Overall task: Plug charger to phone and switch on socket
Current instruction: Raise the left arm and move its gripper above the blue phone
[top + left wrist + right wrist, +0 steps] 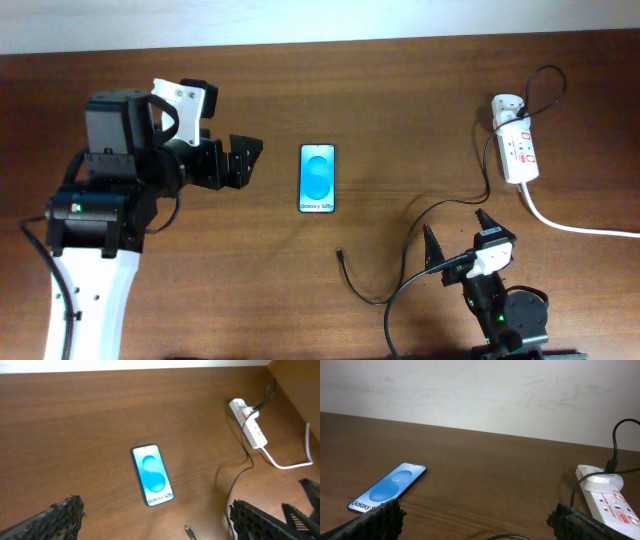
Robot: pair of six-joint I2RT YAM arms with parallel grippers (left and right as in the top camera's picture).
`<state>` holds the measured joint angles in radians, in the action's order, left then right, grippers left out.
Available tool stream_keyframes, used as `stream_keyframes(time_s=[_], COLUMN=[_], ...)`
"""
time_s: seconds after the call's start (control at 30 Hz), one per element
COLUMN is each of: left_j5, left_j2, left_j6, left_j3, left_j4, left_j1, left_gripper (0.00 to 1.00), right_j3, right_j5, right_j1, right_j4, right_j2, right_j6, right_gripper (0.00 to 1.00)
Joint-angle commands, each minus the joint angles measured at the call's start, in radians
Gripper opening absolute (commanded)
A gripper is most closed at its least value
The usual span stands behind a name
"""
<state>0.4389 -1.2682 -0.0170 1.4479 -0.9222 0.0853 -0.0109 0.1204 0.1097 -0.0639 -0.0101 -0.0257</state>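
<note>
The phone (317, 178) lies flat mid-table with its blue screen up; it also shows in the left wrist view (152, 474) and the right wrist view (387, 487). The charger cable (470, 200) runs from the socket (518, 150) down to a loop, and its connector tip (342, 256) lies free below the phone; the tip shows in the left wrist view (189, 532). The socket shows in the left wrist view (249, 429) and the right wrist view (609, 500). My left gripper (243, 160) is open and empty, left of the phone. My right gripper (458, 235) is open and empty, near the cable loop.
A thick white cord (575, 226) runs from the socket toward the right edge. The table (400, 100) is dark wood, with a pale wall along its far edge (480, 395).
</note>
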Motion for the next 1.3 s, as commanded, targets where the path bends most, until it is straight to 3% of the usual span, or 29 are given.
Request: stream_keyframes(time_s=[0.0,0.13,0.2,0.3,0.4,0.5,0.87,1.0,1.07,1.27], left_j5=[0.036,-0.035,-0.225,-0.359,-0.356,-0.251,-0.252,-0.264,-0.329,-0.332], left_j2=[-0.008,-0.100,-0.256,-0.423,-0.450,-0.450,-0.566,-0.568,-0.568,-0.569], left_j6=[-0.043,-0.043,-0.051,-0.069,-0.069,-0.069,-0.103,-0.104,-0.178,-0.180], left_j3=[0.023,0.075,0.260,0.394,0.394,0.394,0.392,0.392,0.392,0.392], left_j4=[-0.026,-0.136,-0.338,-0.487,-0.440,-0.416,-0.399,-0.399,-0.399,-0.393], left_j1=[0.012,0.064,0.117,0.151,0.151,0.151,0.151,0.151,0.151,0.151], left_gripper=[0.99,0.99,0.99,0.99,0.99,0.99,0.99,0.99,0.99,0.99], right_j3=[0.005,0.005,0.005,0.005,0.005,0.005,0.005,0.005,0.005,0.005], right_j5=[-0.002,-0.002,-0.002,-0.002,-0.002,-0.002,-0.002,-0.002,-0.002,-0.002], right_j1=[-0.007,-0.007,-0.007,-0.007,-0.007,-0.007,-0.007,-0.007,-0.007,-0.007], right_j4=[-0.006,-0.006,-0.006,-0.006,-0.006,-0.006,-0.006,-0.006,-0.006,-0.006], right_j2=[0.006,0.006,0.006,0.006,0.006,0.006,0.006,0.006,0.006,0.006], right_j6=[0.007,0.007,0.007,0.007,0.007,0.007,0.007,0.007,0.007,0.007], right_gripper=[0.98,0.98,0.99,0.98,0.98,0.98,0.98,0.98,0.98,0.98])
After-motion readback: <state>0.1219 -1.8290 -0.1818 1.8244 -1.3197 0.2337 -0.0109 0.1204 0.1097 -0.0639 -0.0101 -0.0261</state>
